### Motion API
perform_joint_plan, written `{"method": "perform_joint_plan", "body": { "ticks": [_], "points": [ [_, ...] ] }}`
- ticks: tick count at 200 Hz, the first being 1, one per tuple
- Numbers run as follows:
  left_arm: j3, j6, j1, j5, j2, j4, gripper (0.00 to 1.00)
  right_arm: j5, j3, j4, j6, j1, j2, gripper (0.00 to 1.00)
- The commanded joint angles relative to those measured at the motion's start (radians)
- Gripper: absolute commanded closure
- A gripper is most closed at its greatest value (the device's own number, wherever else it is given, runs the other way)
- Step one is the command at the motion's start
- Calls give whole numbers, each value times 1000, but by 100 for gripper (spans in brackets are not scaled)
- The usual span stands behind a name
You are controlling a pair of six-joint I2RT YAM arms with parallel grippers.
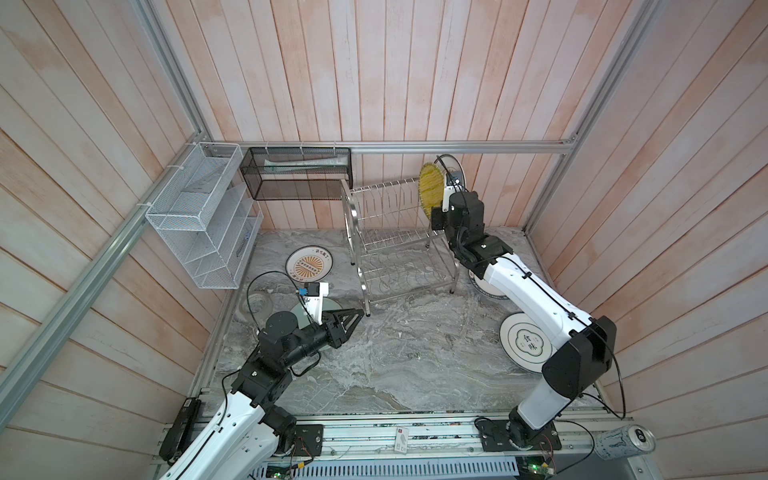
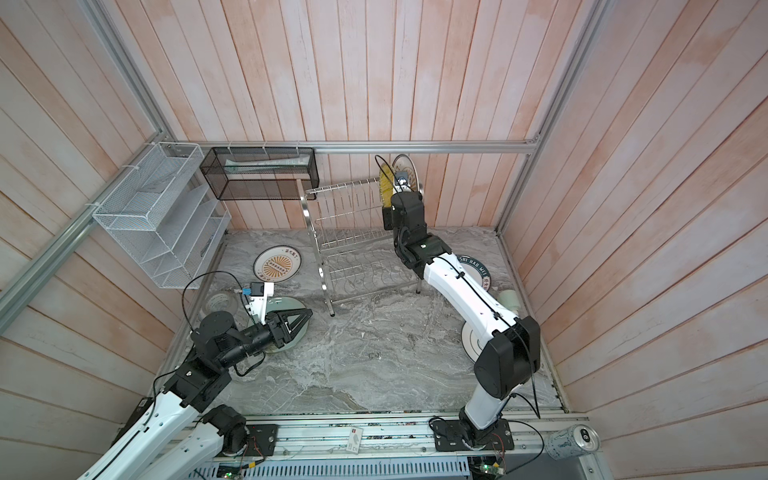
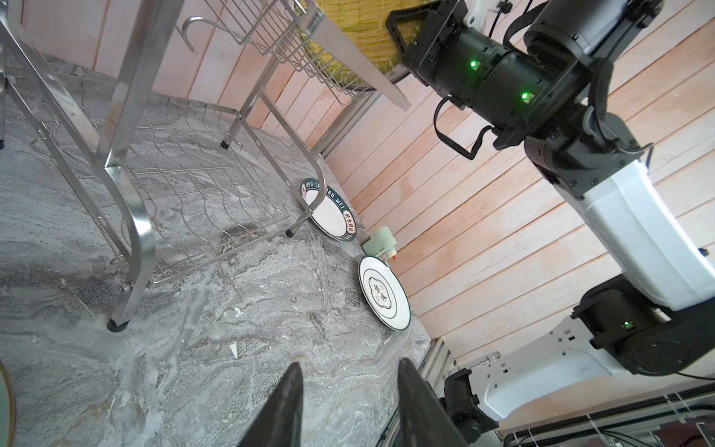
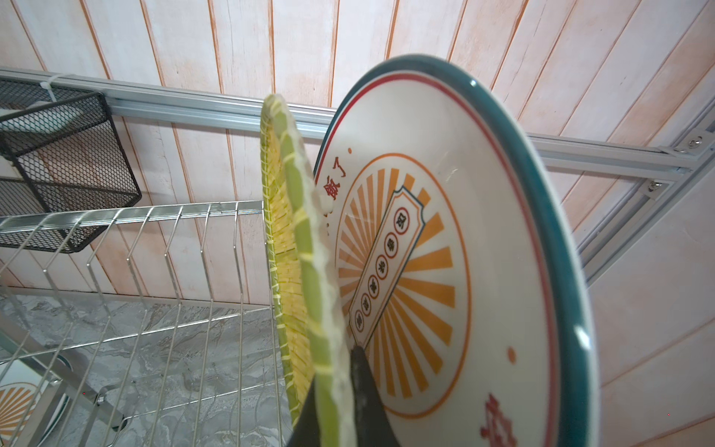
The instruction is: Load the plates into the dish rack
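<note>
the yellow woven round plate [image 4: 305, 251] stands on edge at the 3 o'clock end of the upper tier of the shiny two-tier stainless-steel wire dish rack [image 1: 390, 237]. the right pincer [image 4: 332, 387] is clamped on its lower rim, one finger on each face. whether its bottom edge already sits between the upright prongs i cannot tell.

it looks stiff and really woven, so unlikely to be slick under the pads or to chip against the steel wires. pinched at one rim spot, its weight can make it swing, so it wants a slow, straight descent. the rim is the only sensible hold, taken low, where the fingers clear the prongs.

just beside it, on its 3 o'clock side, a white round plate with an orange sunburst [image 4: 445, 251] stands upright in the rack. their upper rims are apart, and lower down i cannot tell.

the rack sits toward 12 o'clock on the grey marble-look bench [image 1: 395, 365]. four plates lie flat on the bench:
- a second sunburst plate [image 1: 309, 267] at 10 o'clock
- a pale green round plate [image 2: 284, 303] at 9 o'clock
- a white plate with a lettered dark-green rim [image 3: 330, 211] at 2 o'clock
- a white plate with a cloud outline [image 3: 384, 293] at 3 o'clock

lying flat, they offer little rim to pinch. the left pincer [image 3: 348, 402] hovers over the pale green plate, fingers parted and empty.
</note>
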Motion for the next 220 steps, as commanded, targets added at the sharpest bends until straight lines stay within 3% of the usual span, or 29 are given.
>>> {"method": "perform_joint_plan", "body": {
  "ticks": [1,220],
  "points": [
    [1,21,-5,-4,-9,-2,58,13,44,20,-4,12,-5,90],
    [-4,28,-5,-12,-21,-25,58,44,69,25,-49,26,-39,86]
  ]
}}
